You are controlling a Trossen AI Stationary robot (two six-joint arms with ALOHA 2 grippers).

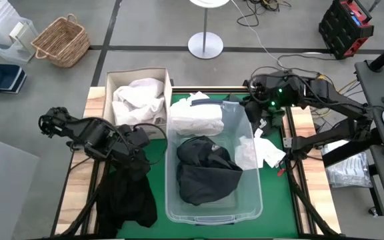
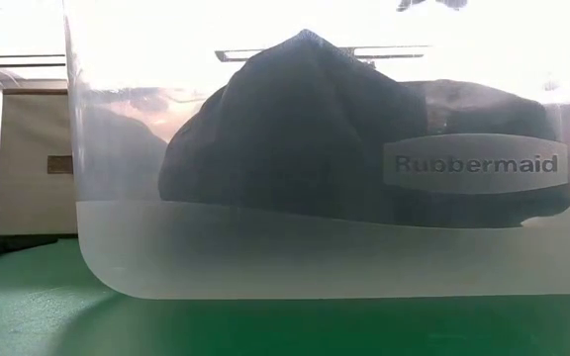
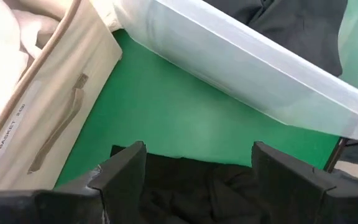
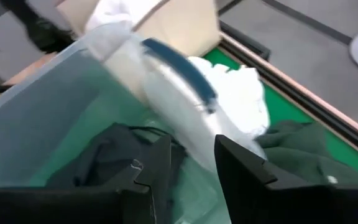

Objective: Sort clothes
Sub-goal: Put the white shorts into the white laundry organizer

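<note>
My left gripper (image 1: 141, 137) (image 3: 197, 155) is open, over the far end of a black garment (image 1: 122, 193) (image 3: 216, 186) that lies on the table's left side, beside the clear tub (image 1: 249, 193). The tub holds dark garments (image 1: 205, 170) (image 2: 305, 129); a white one (image 1: 195, 115) lies outside it, beyond its far end. More white cloth (image 1: 139, 100) fills the beige box (image 1: 111, 87). A white garment (image 1: 259, 150) lies outside the tub's right wall. My right gripper (image 1: 262, 113) (image 4: 194, 149) is open by a narrow gap and empty, above the tub's far right corner. My left gripper's open fingers (image 3: 126, 171) are over the black garment's far edge (image 3: 185, 165), pointing down at a slant. Whether they touch the cloth, I cannot tell.
The box stands at the far left, close against the tub. A strip of green mat (image 3: 185, 112) lies bare between box, tub and black garment. A dark green cloth (image 4: 303, 152) lies beyond the tub's far right corner. Cables and the right arm's frame (image 1: 325, 143) crowd the right edge.
</note>
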